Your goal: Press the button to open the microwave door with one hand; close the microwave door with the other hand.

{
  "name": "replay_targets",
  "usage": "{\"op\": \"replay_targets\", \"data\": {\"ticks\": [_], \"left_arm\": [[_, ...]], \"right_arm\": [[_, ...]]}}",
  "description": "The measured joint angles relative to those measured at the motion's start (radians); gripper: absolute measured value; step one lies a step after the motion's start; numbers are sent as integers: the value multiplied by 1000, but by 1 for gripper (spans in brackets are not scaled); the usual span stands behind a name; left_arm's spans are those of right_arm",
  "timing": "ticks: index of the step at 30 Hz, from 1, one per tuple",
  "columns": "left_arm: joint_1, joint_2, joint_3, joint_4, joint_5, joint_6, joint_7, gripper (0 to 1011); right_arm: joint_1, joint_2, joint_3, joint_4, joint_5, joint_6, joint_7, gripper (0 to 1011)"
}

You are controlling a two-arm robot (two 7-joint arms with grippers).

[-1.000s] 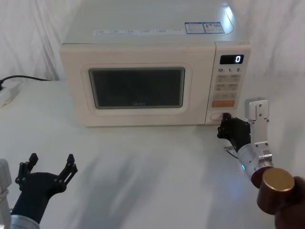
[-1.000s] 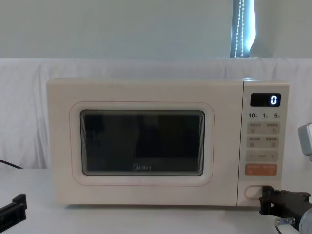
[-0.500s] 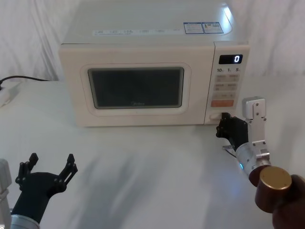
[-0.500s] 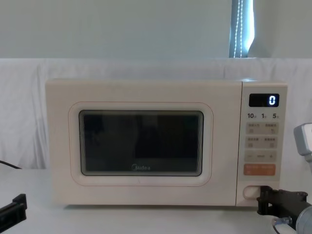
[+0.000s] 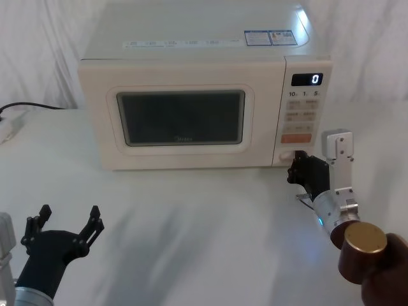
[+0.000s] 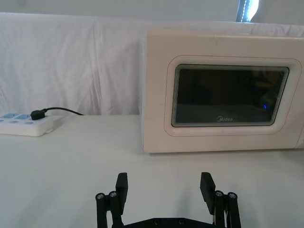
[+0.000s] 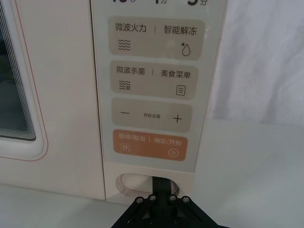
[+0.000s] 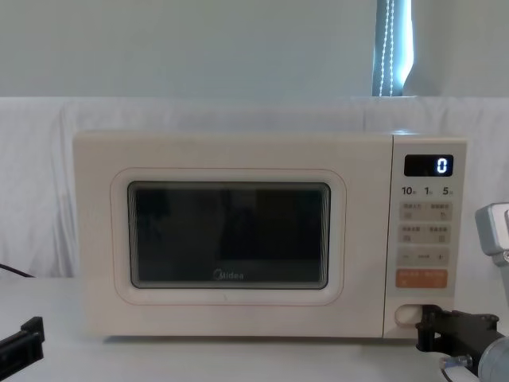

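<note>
The cream microwave stands at the back of the white table with the microwave door (image 5: 182, 118) (image 6: 228, 97) (image 8: 227, 235) closed flush. The button (image 5: 285, 155) (image 7: 133, 183) (image 8: 404, 314) is the pill-shaped one at the bottom of the control panel. My right gripper (image 5: 295, 166) (image 7: 164, 184) (image 8: 425, 324) is shut, and its joined black fingertips rest against the button's right half. My left gripper (image 5: 69, 220) (image 6: 164, 185) hangs open near the table's front left, well in front of the door, holding nothing.
A white power strip (image 5: 9, 124) (image 6: 26, 124) with a black cable lies on the table left of the microwave. The orange key (image 7: 149, 145) sits just above the button. White cloth hangs behind.
My right gripper has edged left and forward against the button, and the whole view has shifted slightly left with it. The door stays closed. The left gripper has not moved.
</note>
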Motion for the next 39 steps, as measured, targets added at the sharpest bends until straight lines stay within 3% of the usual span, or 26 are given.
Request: {"op": "replay_targets", "data": {"ticks": [39], "left_arm": [[0, 0, 0, 0, 0, 0, 0, 1001]], "right_arm": [[5, -5, 8, 18, 1, -5, 2, 0]]}}
